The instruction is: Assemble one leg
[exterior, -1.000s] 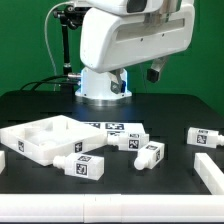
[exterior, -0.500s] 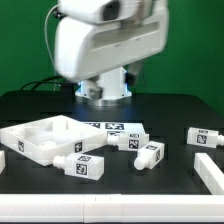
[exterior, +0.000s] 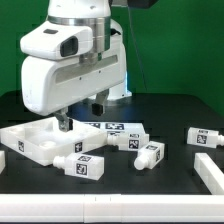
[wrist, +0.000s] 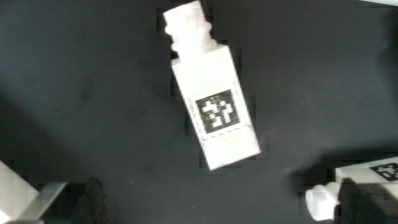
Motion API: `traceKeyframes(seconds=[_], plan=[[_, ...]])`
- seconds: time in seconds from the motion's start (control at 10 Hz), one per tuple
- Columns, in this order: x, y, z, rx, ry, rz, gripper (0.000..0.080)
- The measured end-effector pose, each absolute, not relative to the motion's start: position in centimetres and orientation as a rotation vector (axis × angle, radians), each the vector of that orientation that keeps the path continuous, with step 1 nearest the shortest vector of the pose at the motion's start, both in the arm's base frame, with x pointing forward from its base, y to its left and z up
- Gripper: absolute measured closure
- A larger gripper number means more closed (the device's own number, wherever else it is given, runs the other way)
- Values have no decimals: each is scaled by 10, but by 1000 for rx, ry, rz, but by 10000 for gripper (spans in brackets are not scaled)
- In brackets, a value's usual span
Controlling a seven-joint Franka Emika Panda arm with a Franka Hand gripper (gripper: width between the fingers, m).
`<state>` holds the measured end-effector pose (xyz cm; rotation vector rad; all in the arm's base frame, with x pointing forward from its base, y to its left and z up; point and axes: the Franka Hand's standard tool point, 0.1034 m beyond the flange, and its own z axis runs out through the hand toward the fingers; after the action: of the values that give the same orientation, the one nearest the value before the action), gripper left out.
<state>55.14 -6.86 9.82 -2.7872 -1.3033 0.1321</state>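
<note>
Several white legs with square tags lie on the black table: one [exterior: 82,163] in front of the panel, two near the middle [exterior: 130,140] [exterior: 150,154], one at the exterior view's right [exterior: 203,138]. The wide white panel [exterior: 38,138] lies at the exterior view's left. My gripper [exterior: 80,114] hangs open and empty just above the panel's back right corner. In the wrist view one leg [wrist: 210,90] lies lengthwise beyond the open gripper [wrist: 214,210], apart from it. A dark fingertip [wrist: 370,205] shows beside another white part [wrist: 356,172].
The marker board [exterior: 110,127] lies behind the middle legs. A low white rail runs along the table's front [exterior: 100,207] and up the exterior view's right [exterior: 208,170]. The arm's white base [exterior: 118,88] stands at the back.
The arm has swung toward the exterior view's left and come down. The gripper, high at the back before, now hangs low over the panel's corner. The parts have not moved.
</note>
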Motion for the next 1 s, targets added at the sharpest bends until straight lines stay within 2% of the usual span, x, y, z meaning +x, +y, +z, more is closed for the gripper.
traceKeyframes(seconds=[0.1, 0.2, 0.3, 0.5, 0.8, 1.0], plan=[[551, -69, 97, -2787, -1303, 133, 150], [550, -67, 88, -2791, -1348, 78, 150], [538, -65, 71, -2794, -1373, 47, 150], [524, -34, 55, -2818, -1370, 11, 150], [516, -51, 30, -2792, -1420, 4, 150], [526, -55, 27, -2800, -1440, -38, 150]])
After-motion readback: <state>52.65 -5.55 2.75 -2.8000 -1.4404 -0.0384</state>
